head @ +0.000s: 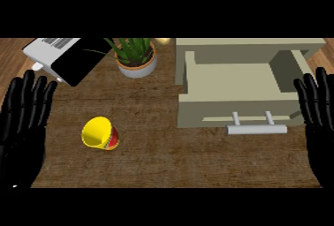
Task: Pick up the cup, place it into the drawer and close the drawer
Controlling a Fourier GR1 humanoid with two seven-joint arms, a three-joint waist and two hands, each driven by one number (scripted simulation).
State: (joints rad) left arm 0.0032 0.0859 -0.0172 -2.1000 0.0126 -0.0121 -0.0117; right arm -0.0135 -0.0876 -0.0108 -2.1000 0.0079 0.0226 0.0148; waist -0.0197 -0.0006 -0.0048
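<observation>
A yellow cup point(99, 133) with red and green bands near its base stands upright on the brown counter at lower left, its mouth facing up. The beige drawer point(232, 112) stands pulled open at the right, its inside bare, with a pale bar handle point(256, 128) at its front. My left hand point(24, 119) rests open at the left edge, fingers up, left of the cup and apart from it. At the right edge my right hand point(316, 110) rests open, fingers up, beside the drawer's right wall.
A potted green plant point(136, 57) in a grey pot stands at the back, left of the drawer cabinet point(248, 46). A white and black appliance point(65, 57) sits at the back left. Wooden floor shows beyond the counter's far corners.
</observation>
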